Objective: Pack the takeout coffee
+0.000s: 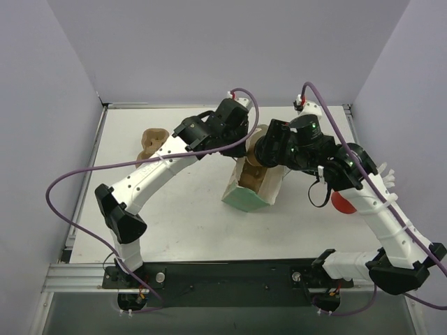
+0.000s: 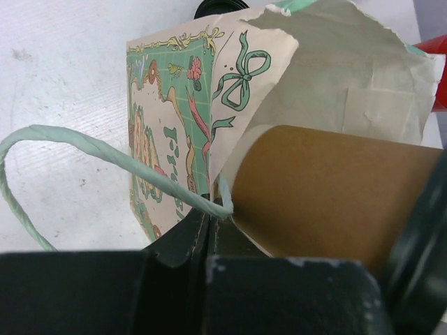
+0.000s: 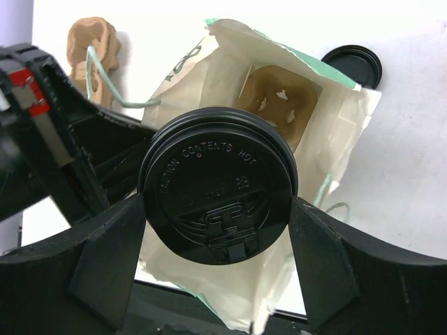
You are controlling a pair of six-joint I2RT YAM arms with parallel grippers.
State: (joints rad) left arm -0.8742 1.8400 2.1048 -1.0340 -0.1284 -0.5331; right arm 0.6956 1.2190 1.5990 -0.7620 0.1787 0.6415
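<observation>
The takeout coffee [image 3: 218,183], a brown paper cup with a black lid, is gripped at the lid by my right gripper [image 3: 218,227]. It is held at the open mouth of a cream and green printed paper bag [image 1: 250,188]. In the left wrist view the cup's brown side [image 2: 328,195] pokes into the bag [image 2: 167,132]. My left gripper [image 2: 208,215] is shut on the bag's rim by its pale green handle [image 2: 84,145] and holds the mouth open. In the top view both grippers meet above the bag, left [image 1: 241,139] and right [image 1: 260,153].
A tan moulded-pulp piece [image 3: 278,105] lies in the bottom of the bag. Another tan pulp carrier [image 1: 152,144] sits at the back left of the table. A loose black lid [image 3: 353,64] lies beyond the bag. A red object [image 1: 341,202] lies under the right arm.
</observation>
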